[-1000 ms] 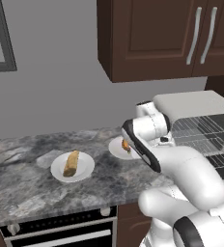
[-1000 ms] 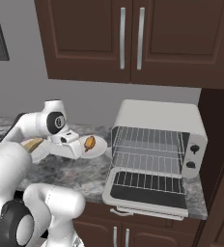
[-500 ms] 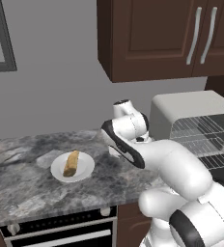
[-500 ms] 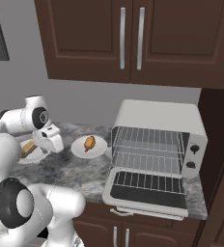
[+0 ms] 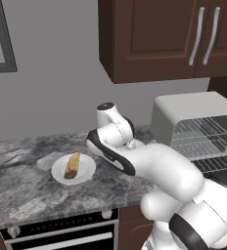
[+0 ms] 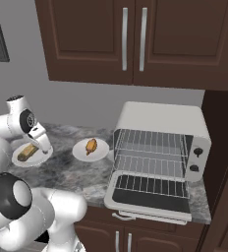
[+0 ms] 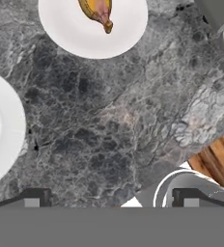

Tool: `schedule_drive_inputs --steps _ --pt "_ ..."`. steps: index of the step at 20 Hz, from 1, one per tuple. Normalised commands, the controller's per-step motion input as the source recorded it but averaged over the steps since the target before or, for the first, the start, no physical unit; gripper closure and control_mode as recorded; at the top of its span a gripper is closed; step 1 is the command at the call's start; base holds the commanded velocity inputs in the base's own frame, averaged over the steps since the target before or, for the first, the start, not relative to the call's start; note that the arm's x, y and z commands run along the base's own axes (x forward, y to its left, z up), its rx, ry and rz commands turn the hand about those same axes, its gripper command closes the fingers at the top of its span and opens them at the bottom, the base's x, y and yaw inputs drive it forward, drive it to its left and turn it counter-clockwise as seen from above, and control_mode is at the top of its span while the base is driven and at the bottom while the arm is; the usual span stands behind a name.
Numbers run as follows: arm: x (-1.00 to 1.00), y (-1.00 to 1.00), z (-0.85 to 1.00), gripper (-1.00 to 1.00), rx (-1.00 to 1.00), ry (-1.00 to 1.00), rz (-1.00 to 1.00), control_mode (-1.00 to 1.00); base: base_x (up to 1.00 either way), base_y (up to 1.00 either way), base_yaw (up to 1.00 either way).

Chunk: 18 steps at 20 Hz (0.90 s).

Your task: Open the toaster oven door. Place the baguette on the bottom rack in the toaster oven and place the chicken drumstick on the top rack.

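The gripper (image 7: 111, 200) is showing just its two dark finger tips at the bottom of the hand view, standing wide apart with nothing between them, over bare marble counter (image 7: 119, 120). There the chicken drumstick (image 7: 98, 10) is being cut off by the top edge, leaving a glossy orange-brown body and a darker narrow end on a white plate (image 7: 85, 36); a second plate (image 7: 3, 128) is being cropped at the left edge.

In the left base view the arm is covering the drumstick's plate, while the baguette (image 5: 72, 165), tan with a darker end, is lying on its plate to the left. The toaster oven (image 6: 160, 142) is sitting to the right, its door (image 6: 150, 194) hanging down open toward the near side. Both wire racks, top rack (image 6: 153, 142) and bottom rack (image 6: 150, 165), are sitting bare.
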Motion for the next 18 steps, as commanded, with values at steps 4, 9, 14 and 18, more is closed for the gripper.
schedule_drive_inputs --steps 4,9,14,18 --pt "0.29 0.51 -0.01 -1.00 0.09 0.01 0.10 -1.00 0.00 0.00 0.00" --pt "0.31 0.45 -0.01 -1.00 0.10 0.06 0.18 -1.00 0.00 0.00 0.00" --pt "0.30 0.44 -0.08 -1.00 0.06 0.04 0.19 -1.00 0.00 0.00 0.00" --pt "0.22 0.39 -0.26 -1.00 0.06 0.00 0.16 -1.00 0.00 0.00 0.00"
